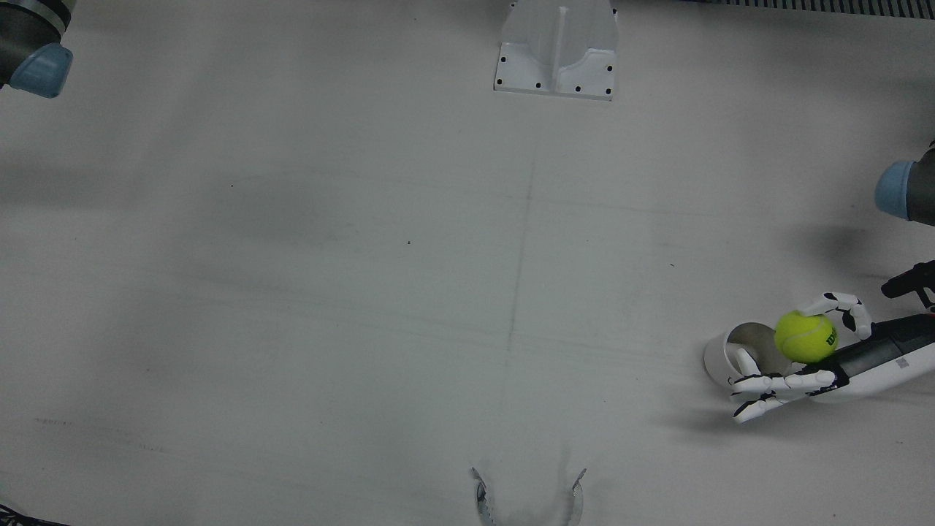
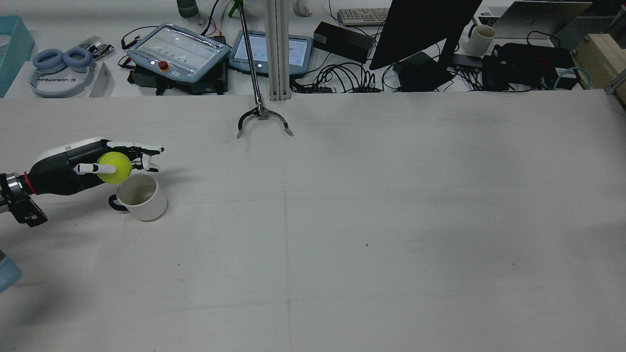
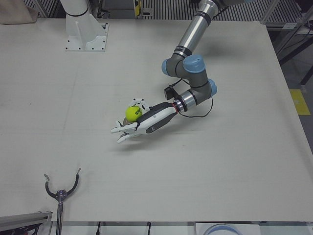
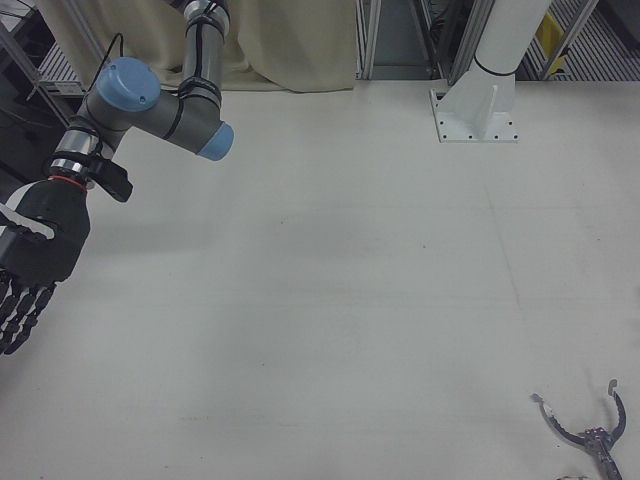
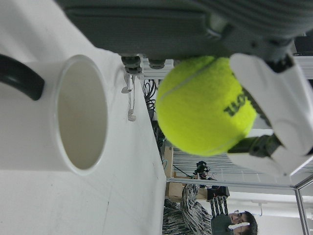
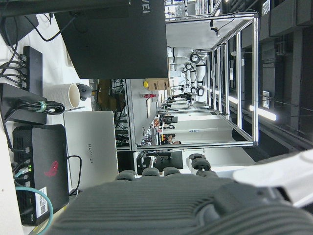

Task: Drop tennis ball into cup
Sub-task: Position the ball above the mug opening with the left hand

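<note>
My left hand [image 1: 840, 365] is shut on a yellow-green tennis ball [image 1: 805, 337], pinched between the thumb and the palm, with the other fingers stretched out. The ball hangs just above the rim of a white cup [image 1: 719, 358] with a dark handle, on its arm side. The rear view shows the hand [image 2: 68, 168], the ball [image 2: 115, 167] and the upright cup [image 2: 144, 198] at the table's left. In the left hand view the ball [image 5: 205, 110] is beside the cup's open mouth [image 5: 80, 115]. My right hand [image 4: 35, 260] hangs open and empty, far from them.
A metal claw tool [image 1: 527, 497] lies at the table's operator-side edge, also in the rear view [image 2: 264, 120]. A white arm pedestal [image 1: 556, 51] stands at the robot-side edge. Monitors, cables and a mug [image 2: 480, 39] crowd the desk beyond the table.
</note>
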Available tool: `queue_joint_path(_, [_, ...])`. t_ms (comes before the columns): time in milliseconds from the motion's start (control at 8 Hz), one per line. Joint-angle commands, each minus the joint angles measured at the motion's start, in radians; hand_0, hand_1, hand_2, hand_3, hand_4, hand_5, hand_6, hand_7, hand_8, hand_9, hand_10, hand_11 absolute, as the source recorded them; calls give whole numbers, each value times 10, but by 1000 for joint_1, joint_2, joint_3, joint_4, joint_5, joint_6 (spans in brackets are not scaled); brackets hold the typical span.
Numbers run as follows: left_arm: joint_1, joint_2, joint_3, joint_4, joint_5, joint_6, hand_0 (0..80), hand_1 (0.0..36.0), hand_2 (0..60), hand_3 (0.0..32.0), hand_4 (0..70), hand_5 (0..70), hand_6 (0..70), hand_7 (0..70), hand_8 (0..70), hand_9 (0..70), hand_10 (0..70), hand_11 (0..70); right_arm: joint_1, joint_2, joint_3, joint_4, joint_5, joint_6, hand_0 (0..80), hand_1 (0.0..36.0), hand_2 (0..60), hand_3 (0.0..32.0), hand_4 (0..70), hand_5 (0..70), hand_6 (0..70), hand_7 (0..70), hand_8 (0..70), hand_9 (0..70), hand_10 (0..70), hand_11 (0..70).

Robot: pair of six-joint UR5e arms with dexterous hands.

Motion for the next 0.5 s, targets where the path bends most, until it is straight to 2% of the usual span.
queue_joint_path(0, [-1, 3, 0, -6, -2, -3, 365, 269, 600, 0, 43, 49, 113, 141, 15, 14, 27, 56, 0, 0, 0, 0, 0, 0, 0, 0, 0, 0, 0, 0, 0, 0, 0, 0, 0, 0])
queue_joint_path(125, [-1, 3, -2, -7, -2, -5, 329, 263, 600, 0, 22, 35, 92, 123, 14, 11, 22, 47, 0, 0, 0, -1, 0, 0, 0, 0, 0, 0, 0, 0, 0, 0, 0, 0, 0, 0])
queue_joint_path(250, [-3, 3, -2, -10, -3, -5, 322, 265, 600, 0, 20, 28, 23, 125, 0, 11, 19, 43, 0, 0, 0, -1, 0, 0, 0, 0, 0, 0, 0, 0, 0, 0, 0, 0, 0, 0])
queue_joint_path(375, [-3, 3, -2, -13, -3, -5, 258, 229, 600, 0, 3, 18, 47, 110, 7, 8, 10, 28, 0, 0, 0, -1, 0, 0, 0, 0, 0, 0, 0, 0, 0, 0, 0, 0, 0, 0])
